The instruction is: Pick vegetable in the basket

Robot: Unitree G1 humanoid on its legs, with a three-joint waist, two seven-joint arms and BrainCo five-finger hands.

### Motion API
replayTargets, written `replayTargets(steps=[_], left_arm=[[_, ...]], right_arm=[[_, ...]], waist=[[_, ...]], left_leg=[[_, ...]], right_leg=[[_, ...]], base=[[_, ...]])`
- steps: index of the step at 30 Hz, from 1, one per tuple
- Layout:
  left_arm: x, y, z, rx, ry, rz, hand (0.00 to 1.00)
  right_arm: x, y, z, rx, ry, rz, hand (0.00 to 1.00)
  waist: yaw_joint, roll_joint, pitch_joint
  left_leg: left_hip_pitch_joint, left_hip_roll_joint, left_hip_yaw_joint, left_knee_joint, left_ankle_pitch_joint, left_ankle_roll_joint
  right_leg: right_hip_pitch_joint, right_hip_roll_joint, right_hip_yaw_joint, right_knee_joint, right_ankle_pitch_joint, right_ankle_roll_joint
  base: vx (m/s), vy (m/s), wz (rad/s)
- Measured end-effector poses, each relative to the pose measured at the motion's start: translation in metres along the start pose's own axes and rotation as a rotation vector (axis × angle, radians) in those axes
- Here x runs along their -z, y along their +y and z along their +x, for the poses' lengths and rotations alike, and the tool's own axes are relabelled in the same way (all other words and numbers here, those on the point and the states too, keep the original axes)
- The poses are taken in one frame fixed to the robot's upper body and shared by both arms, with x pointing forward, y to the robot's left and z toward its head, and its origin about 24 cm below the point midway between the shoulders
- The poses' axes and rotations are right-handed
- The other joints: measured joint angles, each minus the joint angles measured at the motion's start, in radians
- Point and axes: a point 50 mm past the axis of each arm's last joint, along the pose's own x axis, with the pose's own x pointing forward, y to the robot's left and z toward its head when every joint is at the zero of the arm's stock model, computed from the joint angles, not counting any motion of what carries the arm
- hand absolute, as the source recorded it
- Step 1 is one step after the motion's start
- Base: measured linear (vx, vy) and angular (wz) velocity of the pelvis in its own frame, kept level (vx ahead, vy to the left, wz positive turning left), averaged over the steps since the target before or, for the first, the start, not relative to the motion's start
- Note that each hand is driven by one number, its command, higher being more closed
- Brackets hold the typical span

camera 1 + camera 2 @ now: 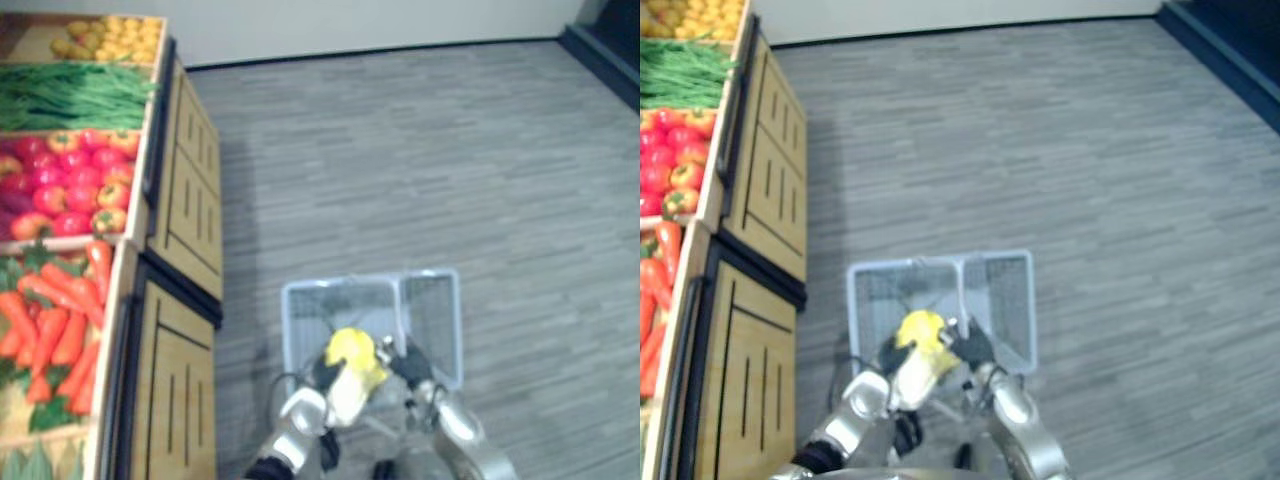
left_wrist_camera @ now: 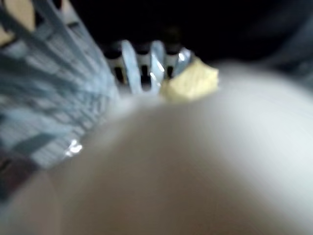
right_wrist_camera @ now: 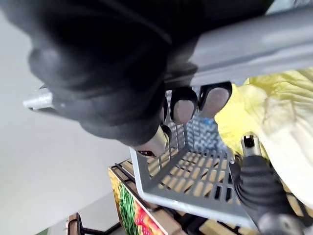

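Yellow cabbage point(image 1: 352, 352), mesh basket point(image 1: 340, 288)
The left hand point(image 1: 320, 374) curls round the leafy cabbage; the right hand point(image 3: 112, 83) grips the grey handle point(image 3: 254, 44).

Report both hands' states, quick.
Left hand: shut on the pale yellow leafy cabbage.
Right hand: shut on the grey bar handle of the grey mesh basket.

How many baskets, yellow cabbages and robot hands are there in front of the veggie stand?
basket: 1
yellow cabbage: 1
robot hands: 2, the left hand holding the yellow cabbage and the right hand holding the basket by its handle
Total: 4
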Motion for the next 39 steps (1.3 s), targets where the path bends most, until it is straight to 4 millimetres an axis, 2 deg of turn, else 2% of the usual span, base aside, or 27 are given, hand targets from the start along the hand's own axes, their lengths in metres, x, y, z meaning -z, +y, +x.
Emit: replayTargets(steps=[3,7,8,10,11,12,13,15,16,17,19,21,22,23,24,25,26,27,28,30,32,33,35,36,37,38,39], left_arm=[[0.017,-0.001,-0.003,0.007,0.06,0.032,0.0],[0.031,0.009,-0.005,-0.037,0.099,0.051,0.0],[0.032,0.01,-0.005,-0.044,0.101,0.052,0.0],[0.036,0.012,-0.006,-0.056,0.122,0.03,0.0],[0.041,0.012,-0.008,-0.06,0.139,0.02,0.0],[0.042,0.003,-0.01,-0.046,0.166,-0.027,0.0],[0.044,0.0,-0.013,-0.042,0.175,-0.047,0.0],[0.05,-0.009,-0.02,-0.042,0.21,-0.127,0.0],[0.051,-0.012,-0.022,-0.04,0.216,-0.151,0.0],[0.053,-0.02,-0.028,-0.025,0.233,-0.217,0.0],[0.046,-0.025,-0.031,-0.023,0.21,-0.314,0.0],[0.039,-0.027,-0.03,-0.016,0.178,-0.379,0.0],[0.039,-0.028,-0.031,-0.005,0.181,-0.401,0.0],[0.039,-0.03,-0.031,0.012,0.181,-0.403,0.0],[0.041,-0.03,-0.031,0.015,0.188,-0.407,0.0],[0.045,-0.033,-0.033,0.027,0.207,-0.406,0.0],[0.045,-0.035,-0.034,0.033,0.209,-0.405,0.0],[0.046,-0.035,-0.034,0.042,0.211,-0.407,0.0],[0.046,-0.036,-0.034,0.046,0.212,-0.412,0.0],[0.05,-0.042,-0.036,0.089,0.238,-0.438,0.0],[0.053,-0.046,-0.038,0.104,0.254,-0.434,0.0],[0.053,-0.046,-0.038,0.107,0.255,-0.433,0.0],[0.053,-0.047,-0.038,0.111,0.259,-0.429,0.0],[0.051,-0.048,-0.037,0.12,0.252,-0.416,0.0],[0.049,-0.047,-0.035,0.125,0.242,-0.407,0.0],[0.049,-0.049,-0.035,0.137,0.245,-0.398,0.0],[0.048,-0.049,-0.034,0.143,0.242,-0.391,0.0]], right_arm=[[0.004,0.004,-0.002,-0.033,0.016,0.056,1.0],[0.008,0.003,-0.007,-0.032,0.019,0.078,1.0],[0.008,0.003,-0.007,-0.032,0.019,0.079,1.0],[0.013,0.002,-0.009,-0.025,0.034,0.093,1.0],[0.018,0.004,-0.012,-0.01,0.044,0.116,1.0],[0.021,-0.005,-0.011,0.014,0.06,0.097,1.0],[0.023,-0.009,-0.01,0.032,0.072,0.092,1.0],[0.032,-0.021,-0.008,0.083,0.126,0.062,1.0],[0.034,-0.024,-0.009,0.1,0.136,0.062,1.0],[0.04,-0.034,-0.012,0.144,0.169,0.035,1.0],[0.048,-0.047,-0.014,0.223,0.219,0.016,1.0],[0.052,-0.059,-0.011,0.3,0.245,0.011,1.0],[0.054,-0.062,-0.008,0.317,0.265,-0.017,1.0],[0.056,-0.065,-0.006,0.333,0.278,-0.036,1.0],[0.06,-0.064,-0.005,0.341,0.295,-0.028,1.0],[0.067,-0.066,-0.004,0.361,0.332,-0.035,1.0],[0.068,-0.07,-0.002,0.372,0.349,-0.054,1.0],[0.068,-0.073,0.007,0.366,0.376,-0.092,1.0],[0.068,-0.074,0.012,0.371,0.388,-0.105,1.0],[0.075,-0.081,0.015,0.405,0.453,-0.134,1.0],[0.081,-0.084,0.008,0.426,0.488,-0.154,1.0],[0.084,-0.084,0.006,0.433,0.507,-0.171,1.0],[0.089,-0.086,0.003,0.443,0.53,-0.169,1.0],[0.091,-0.089,0.0,0.458,0.547,-0.162,1.0],[0.092,-0.091,-0.001,0.468,0.549,-0.154,1.0],[0.097,-0.093,-0.006,0.486,0.57,-0.133,1.0],[0.1,-0.094,-0.009,0.497,0.584,-0.12,1.0]], waist=[[-0.02,0.013,0.013],[-0.034,0.018,0.017],[-0.043,0.023,0.018],[-0.049,0.021,0.015],[-0.049,-0.007,0.004],[-0.047,0.05,0.014],[-0.046,0.063,0.009],[-0.032,0.088,0.009],[-0.03,0.09,0.01],[-0.021,0.103,0.019],[-0.005,0.115,0.028],[0.014,0.108,0.03],[0.009,0.119,0.025],[0.005,0.141,0.014],[0.005,0.14,0.008],[0.003,0.116,-0.012],[0.006,0.107,-0.021],[0.009,0.101,-0.022],[0.008,0.092,-0.02],[0.006,0.091,-0.021],[-0.003,0.086,-0.018],[-0.005,0.085,-0.018],[-0.023,0.105,-0.008],[-0.036,0.123,0.002],[-0.041,0.132,0.008],[-0.049,0.127,0.011],[-0.05,0.115,0.011]], left_leg=[[0.125,0.006,-0.073,-0.023,-0.003,0.001],[0.185,0.043,-0.143,-0.048,-0.004,0.0],[0.193,0.056,-0.155,-0.049,-0.013,-0.016],[0.211,0.073,-0.192,-0.048,-0.048,-0.08],[0.232,0.068,-0.213,-0.045,-0.093,-0.153],[0.255,0.12,-0.227,-0.036,-0.138,-0.202],[0.255,0.137,-0.227,-0.024,-0.138,-0.202],[0.172,0.204,-0.255,0.196,-0.135,-0.2],[0.128,0.221,-0.27,0.295,-0.122,-0.189],[0.04,0.262,-0.288,0.484,-0.065,-0.174],[-0.052,0.297,-0.24,0.656,-0.103,-0.169],[-0.094,0.267,-0.133,0.604,-0.142,-0.17],[-0.097,0.244,-0.018,0.473,-0.125,-0.167],[-0.096,0.238,0.14,0.326,-0.017,-0.135],[-0.075,0.24,0.24,0.291,-0.03,-0.078],[-0.055,0.211,0.334,0.228,-0.038,-0.037],[-0.058,0.184,0.365,0.187,-0.051,-0.002],[-0.051,0.141,0.349,0.137,-0.071,0.023],[-0.039,0.123,0.33,0.116,-0.067,0.026],[0.07,0.037,0.242,0.017,-0.064,0.021],[0.131,0.003,0.128,-0.011,-0.082,0.006],[0.152,0.004,0.053,-0.016,-0.087,0.002],[0.17,0.02,-0.07,-0.028,-0.077,-0.014],[0.177,0.051,-0.154,-0.033,-0.066,-0.032],[0.177,0.066,-0.201,-0.034,-0.059,-0.043],[0.174,0.078,-0.28,-0.037,-0.042,-0.07],[0.171,0.072,-0.313,-0.038,-0.038,-0.084]], right_leg=[[-0.014,-0.061,-0.067,0.05,-0.032,-0.048],[-0.053,-0.016,-0.038,-0.246,-0.031,-0.043],[-0.062,0.012,0.017,-0.398,-0.009,-0.021],[-0.043,0.045,0.112,-0.659,0.105,-0.021],[-0.023,0.033,0.154,-0.766,0.267,-0.018],[-0.019,0.071,0.122,-0.708,0.271,-0.016],[-0.018,0.084,0.113,-0.693,0.243,-0.028],[0.028,0.117,0.084,-0.689,0.141,-0.045],[0.049,0.12,0.067,-0.698,0.134,-0.054],[0.108,0.129,0.038,-0.726,0.122,-0.068],[0.189,0.128,0.004,-0.768,0.103,-0.082],[0.242,0.102,-0.034,-0.804,0.095,-0.083],[0.278,0.097,-0.074,-0.834,0.092,-0.079],[0.306,0.108,-0.139,-0.851,0.082,-0.073],[0.323,0.103,-0.174,-0.852,0.07,-0.062],[0.339,0.079,-0.258,-0.844,0.032,-0.038],[0.346,0.07,-0.313,-0.824,0.011,-0.024],[0.361,0.059,-0.373,-0.79,-0.006,-0.008],[0.366,0.04,-0.388,-0.762,-0.009,-0.002],[0.344,-0.067,-0.386,-0.41,-0.016,0.027],[0.253,-0.144,-0.285,-0.103,0.029,0.035],[0.201,-0.147,-0.229,-0.046,0.015,0.012],[0.139,-0.132,-0.191,-0.096,-0.007,-0.02],[0.112,-0.089,-0.128,-0.201,-0.02,-0.034],[0.105,-0.053,-0.081,-0.272,-0.019,-0.031],[0.105,-0.005,0.058,-0.437,-0.001,0.0],[0.111,0.005,0.136,-0.526,0.014,0.023]], base=[[0.5,0.07,0.59],[0.43,-0.127,0.74],[0.35,-0.251,0.82],[0.44,-0.338,0.82],[0.42,-0.375,0.7],[0.41,-0.37,0.59],[0.37,-0.355,0.21],[0.28,-0.328,0.29],[0.25,-0.305,0.65],[0.22,-0.21,0.52],[0.31,-0.185,0.57],[0.28,-0.079,0.5],[0.32,-0.016,0.84],[0.22,0.0,1.08],[0.34,0.006,1.75],[0.27,-0.01,1.94],[0.42,-0.002,2.31],[0.28,0.006,1.64],[0.46,0.048,1.45],[0.5,0.059,1.33],[0.46,-0.048,1.71],[0.46,-0.115,1.79],[0.43,-0.215,1.94],[0.37,-0.294,2.1],[0.3,-0.356,2.19],[0.2,-0.311,1.87],[0.29,-0.521,2.33]])
